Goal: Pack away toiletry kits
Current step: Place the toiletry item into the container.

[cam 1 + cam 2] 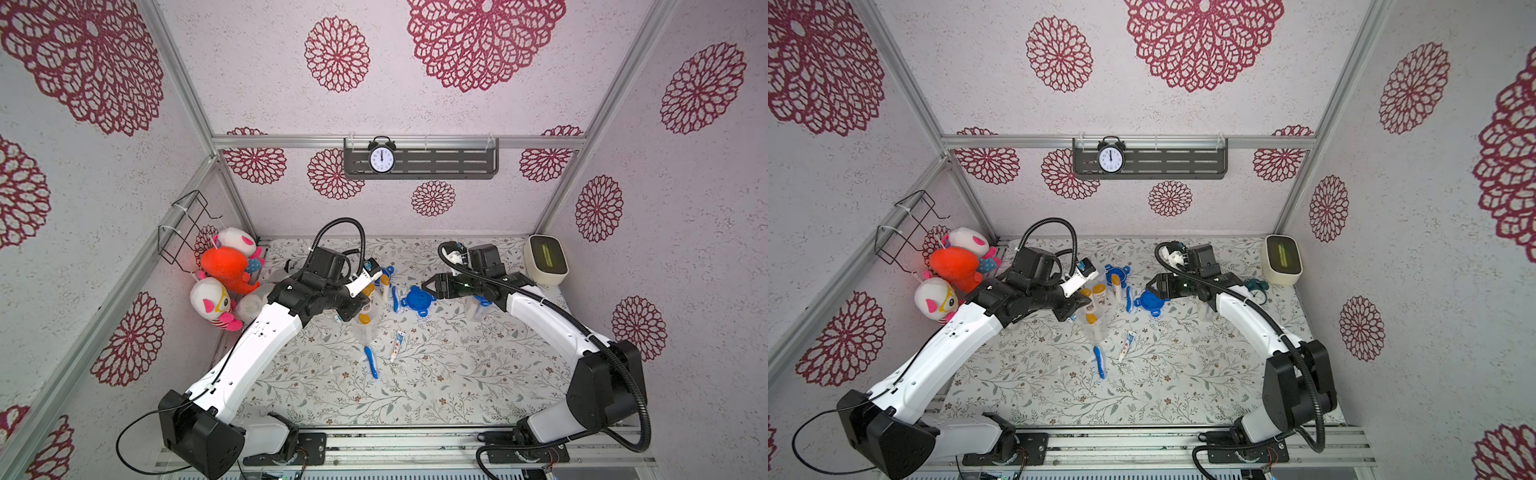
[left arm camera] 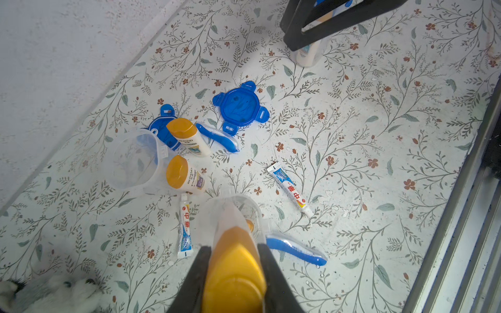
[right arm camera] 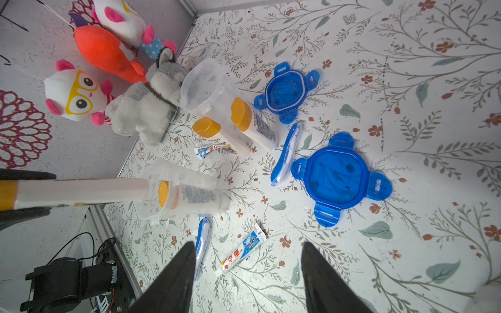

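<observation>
Pinching an orange-capped bottle [image 2: 235, 273] between my left fingers [image 2: 195, 271], base at the mouth of the clear jar [image 2: 256, 216] for dropping in; right fingers [image 3: 173, 271] spread, empty, near the blue lid [image 3: 339, 176] that closes it.

Glossy smooth plastic blue lid [image 3: 340, 173]. Near it, clear cloudy plastic jar [image 3: 200, 181], shiny printed toothpaste tube [image 3: 241, 252]. Farther off, bottle [image 2: 234, 268] with glossy orange cap, fluffy cloth plush dog [image 3: 146, 108]. Matt table cover [image 3: 406, 244].
</observation>
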